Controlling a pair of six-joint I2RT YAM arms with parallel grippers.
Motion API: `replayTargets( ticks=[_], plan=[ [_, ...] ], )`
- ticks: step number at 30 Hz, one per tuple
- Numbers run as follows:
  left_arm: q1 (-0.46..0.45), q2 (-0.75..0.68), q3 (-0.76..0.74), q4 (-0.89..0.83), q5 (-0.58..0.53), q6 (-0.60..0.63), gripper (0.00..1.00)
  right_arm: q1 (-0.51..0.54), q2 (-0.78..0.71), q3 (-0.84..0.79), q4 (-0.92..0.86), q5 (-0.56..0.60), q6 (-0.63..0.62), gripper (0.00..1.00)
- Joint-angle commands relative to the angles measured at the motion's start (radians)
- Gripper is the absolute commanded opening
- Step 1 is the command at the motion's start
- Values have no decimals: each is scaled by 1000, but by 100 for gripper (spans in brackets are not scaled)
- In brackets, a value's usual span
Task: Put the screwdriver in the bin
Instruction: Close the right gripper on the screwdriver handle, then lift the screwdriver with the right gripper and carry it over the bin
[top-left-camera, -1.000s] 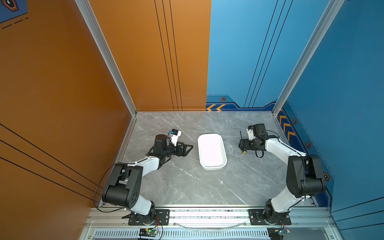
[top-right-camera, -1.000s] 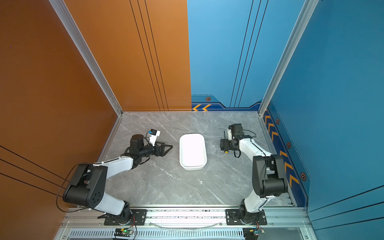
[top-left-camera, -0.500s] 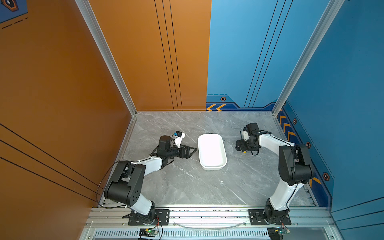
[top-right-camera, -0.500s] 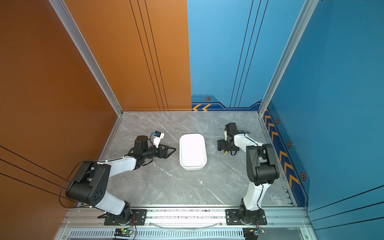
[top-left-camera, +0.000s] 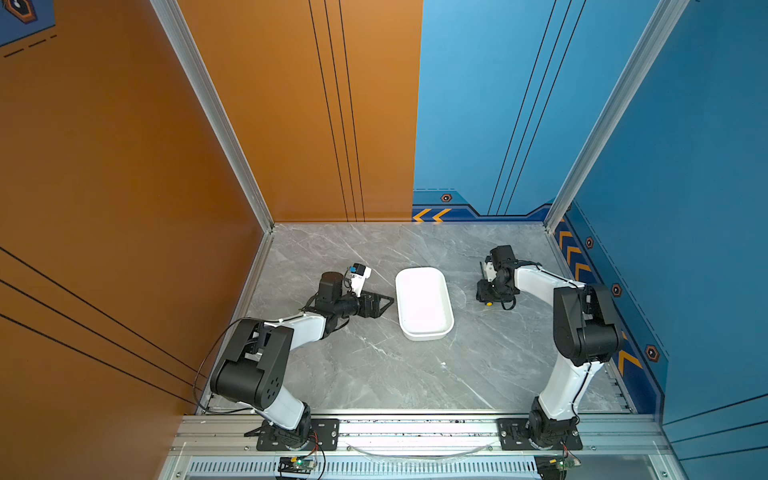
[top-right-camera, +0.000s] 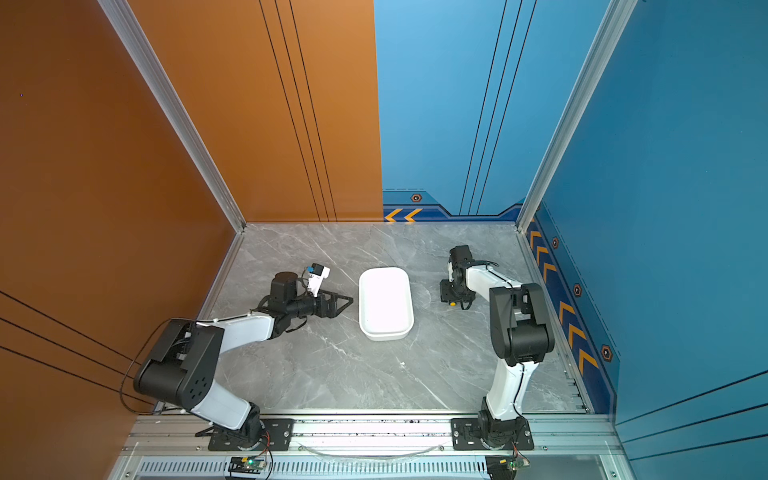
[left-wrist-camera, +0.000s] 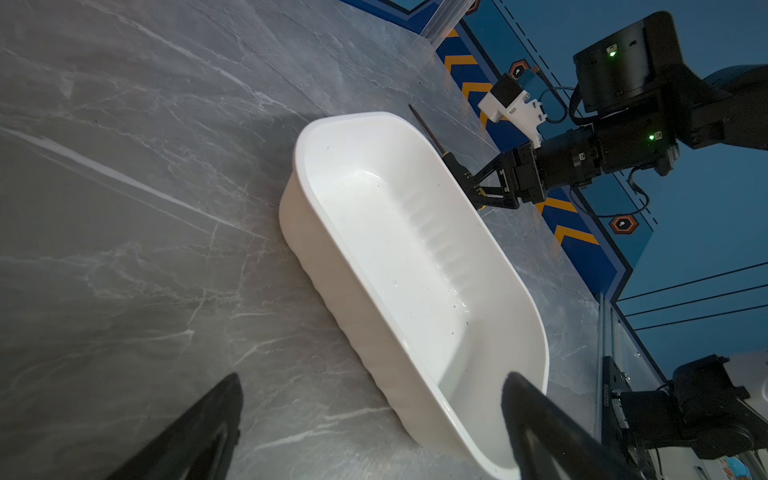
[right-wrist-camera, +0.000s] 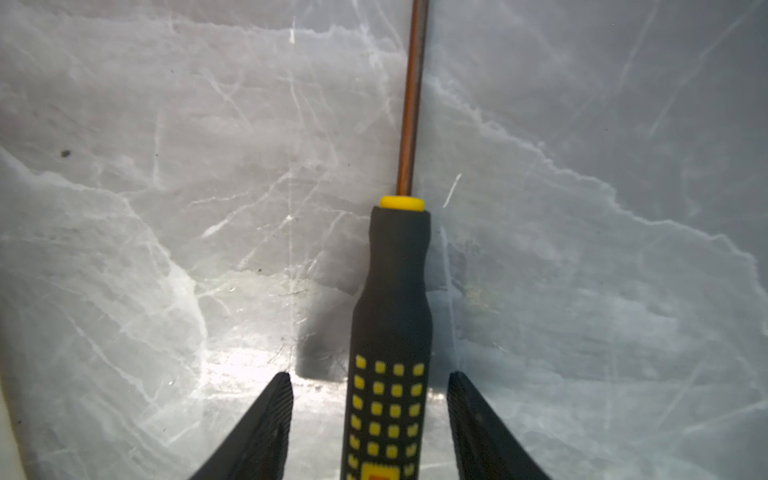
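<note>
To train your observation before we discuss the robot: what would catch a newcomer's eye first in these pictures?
The white bin stands out, empty at the middle of the grey marble table between the two arms. Next comes the screwdriver with its black-and-yellow handle, lying on the table right of the bin, the right hand open astride its handle without touching it.
</note>
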Motion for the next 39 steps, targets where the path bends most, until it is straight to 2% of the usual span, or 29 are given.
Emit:
replayTargets(
  ticks=[1, 4, 9, 13, 23, 27, 32, 37, 39],
  plan=[
    [-7, 9, -8, 5, 2, -6, 98, 7, 15, 3, -40, 27, -3, 56],
    [-6, 11, -5, -3, -1, -5, 98, 6, 16, 2, -40, 29, -3, 51],
    [-6, 12, -4, -13, -3, -3, 98, 5, 23, 6, -42, 26, 1, 49],
    [-6, 10, -3, -16, -4, 0, 98, 4, 35, 15, -46, 22, 7, 41],
    [-6, 8, -2, -21, 8, 5, 98, 2, 38, 26, -65, 23, 8, 10],
    [-6, 7, -1, -40, -3, 15, 98, 4, -31, 14, -65, 1, 20, 4],
    [-6, -16, -6, -77, -36, 39, 98, 28, -186, -5, -99, -55, 73, 3],
    [-4, -48, -7, -118, -58, 59, 98, 152, -373, -22, -167, -69, 175, 3],
    [-3, -61, -7, -133, -77, 64, 98, 233, -428, -33, -175, -65, 258, 0]
  ],
)
